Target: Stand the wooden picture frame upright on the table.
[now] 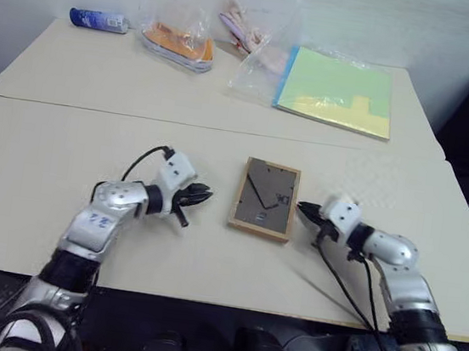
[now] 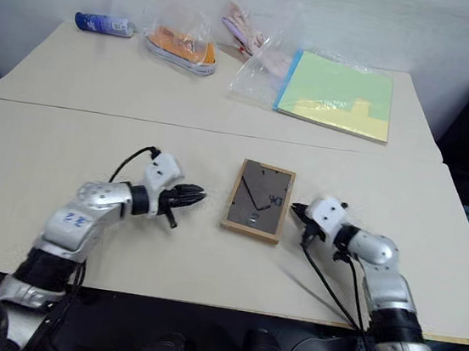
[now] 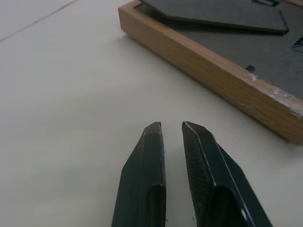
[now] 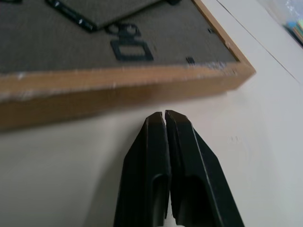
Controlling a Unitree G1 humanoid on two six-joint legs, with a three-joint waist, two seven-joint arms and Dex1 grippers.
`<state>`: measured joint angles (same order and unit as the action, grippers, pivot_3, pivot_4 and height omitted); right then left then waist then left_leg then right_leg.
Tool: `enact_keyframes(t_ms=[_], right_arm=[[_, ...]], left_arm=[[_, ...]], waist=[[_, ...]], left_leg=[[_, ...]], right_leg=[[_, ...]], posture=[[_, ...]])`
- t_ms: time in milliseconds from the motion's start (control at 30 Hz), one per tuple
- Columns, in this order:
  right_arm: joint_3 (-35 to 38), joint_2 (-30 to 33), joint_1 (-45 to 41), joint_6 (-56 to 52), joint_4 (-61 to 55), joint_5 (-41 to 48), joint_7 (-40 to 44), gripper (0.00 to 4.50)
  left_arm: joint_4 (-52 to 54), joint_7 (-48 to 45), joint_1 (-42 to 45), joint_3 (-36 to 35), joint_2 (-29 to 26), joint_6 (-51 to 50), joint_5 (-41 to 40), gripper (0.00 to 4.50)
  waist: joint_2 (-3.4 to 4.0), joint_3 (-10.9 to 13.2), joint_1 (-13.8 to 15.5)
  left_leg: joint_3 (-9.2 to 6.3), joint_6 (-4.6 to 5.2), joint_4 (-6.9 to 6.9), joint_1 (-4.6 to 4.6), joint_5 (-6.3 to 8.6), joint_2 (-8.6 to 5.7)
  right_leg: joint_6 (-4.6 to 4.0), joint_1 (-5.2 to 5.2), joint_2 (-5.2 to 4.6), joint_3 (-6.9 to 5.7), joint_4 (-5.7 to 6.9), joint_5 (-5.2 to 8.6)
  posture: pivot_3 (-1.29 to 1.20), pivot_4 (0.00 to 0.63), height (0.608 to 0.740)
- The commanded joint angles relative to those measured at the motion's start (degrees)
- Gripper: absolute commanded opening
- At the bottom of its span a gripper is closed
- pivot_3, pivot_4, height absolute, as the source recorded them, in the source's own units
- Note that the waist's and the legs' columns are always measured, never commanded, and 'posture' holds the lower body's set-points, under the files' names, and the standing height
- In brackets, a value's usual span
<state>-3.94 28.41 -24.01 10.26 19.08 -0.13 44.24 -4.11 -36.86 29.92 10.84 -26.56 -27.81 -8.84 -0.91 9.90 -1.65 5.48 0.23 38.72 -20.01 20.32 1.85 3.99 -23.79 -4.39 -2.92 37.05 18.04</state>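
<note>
I saw the rectangular wooden picture frame (image 1: 265, 198) lying flat, felt-like dark backing up, on the smooth cream table (image 1: 38, 169). My left gripper (image 1: 200, 195) and right gripper (image 1: 305, 211) flanked it, pinched together, empty.

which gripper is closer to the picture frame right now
Right. The right gripper sits shut, its tips just short of the wooden picture frame at its right edge. The left gripper, also shut, sits off the frame's left edge with a wider strip of table between.
</note>
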Motion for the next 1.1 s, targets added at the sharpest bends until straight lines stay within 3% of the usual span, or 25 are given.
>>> enact_keyframes(t_ms=[33,233,433,667,767,867,933,1100], right_arm=[[-1.79,-1.52,-0.50,-0.16,-2.51,-0.53,-0.67,0.03],[-3.91,-1.17,3.01,-3.45,-10.86,-0.67,0.54,0.03],[-4.56,1.15,8.18,-8.19,-19.53,-0.70,1.68,0.03],[-2.40,4.18,12.14,-10.73,-23.39,0.29,1.58,0.03],[-0.49,7.16,13.12,-11.78,-26.02,2.70,3.79,0.00],[-0.81,9.45,13.57,-13.54,-27.99,4.26,6.60,0.00],[-1.54,10.00,13.44,-14.01,-28.37,4.60,7.57,0.00],[-3.53,9.78,12.29,-14.64,-28.26,3.35,8.14,0.00]], left_arm=[[-1.58,-1.56,1.29,3.31,0.93,1.91,2.72,0.73],[3.40,-3.25,-3.18,2.93,0.00,-0.32,2.50,0.73],[16.44,-5.05,-13.76,-1.73,-5.62,-5.72,-0.91,0.73],[22.32,-2.35,-21.57,-8.03,-8.32,-11.93,-3.43,0.73],[24.02,-3.80,-21.06,-18.10,-8.71,-28.34,-15.10,1.31],[23.20,-8.53,-18.14,-23.44,-12.31,-49.57,-27.13,2.23],[19.83,-7.93,-13.44,-26.13,-11.57,-60.07,-30.22,2.85],[7.43,-0.86,-2.90,-21.53,-9.38,-64.69,-33.52,4.37]], waist=[[0.00,0.00,0.05],[0.01,-0.01,0.04],[0.04,-0.01,-0.06],[0.05,-0.02,0.04],[0.05,-0.01,-0.02],[0.05,-0.01,-0.16],[0.07,-0.01,0.04],[0.08,-0.02,1.03]], left_leg=[[-0.06,0.00,0.15,-0.16,0.00,0.01],[-0.14,0.03,0.27,-0.23,0.02,0.01],[-0.15,-0.02,0.23,-0.18,0.06,0.06],[-0.22,0.03,0.25,-0.14,0.14,0.05],[-0.20,0.03,0.26,-0.09,0.14,0.05],[-0.22,0.02,0.26,-0.09,0.14,0.07],[-0.22,0.02,0.26,-0.09,0.14,0.08],[-0.36,0.08,0.36,-0.14,0.15,-0.08]], right_leg=[[0.00,-0.09,0.00,-0.06,0.05,0.00],[0.01,-0.11,-0.05,-0.07,0.12,-0.01],[0.01,-0.11,-0.04,-0.03,0.13,-0.01],[0.01,-0.01,-0.09,-0.05,-0.04,0.00],[0.00,0.01,-0.08,-0.03,-0.08,0.00],[-0.01,0.01,-0.05,-0.04,-0.06,0.01],[-0.01,0.01,-0.04,-0.04,-0.06,0.01],[0.02,0.10,-0.12,-0.10,-0.03,0.00]], posture=[[0.00,0.150,0.740],[0.00,0.150,0.740],[0.00,0.150,0.740],[0.00,0.150,0.740],[0.00,0.150,0.740],[0.00,0.150,0.740],[0.00,0.150,0.740],[0.00,0.150,0.740]])
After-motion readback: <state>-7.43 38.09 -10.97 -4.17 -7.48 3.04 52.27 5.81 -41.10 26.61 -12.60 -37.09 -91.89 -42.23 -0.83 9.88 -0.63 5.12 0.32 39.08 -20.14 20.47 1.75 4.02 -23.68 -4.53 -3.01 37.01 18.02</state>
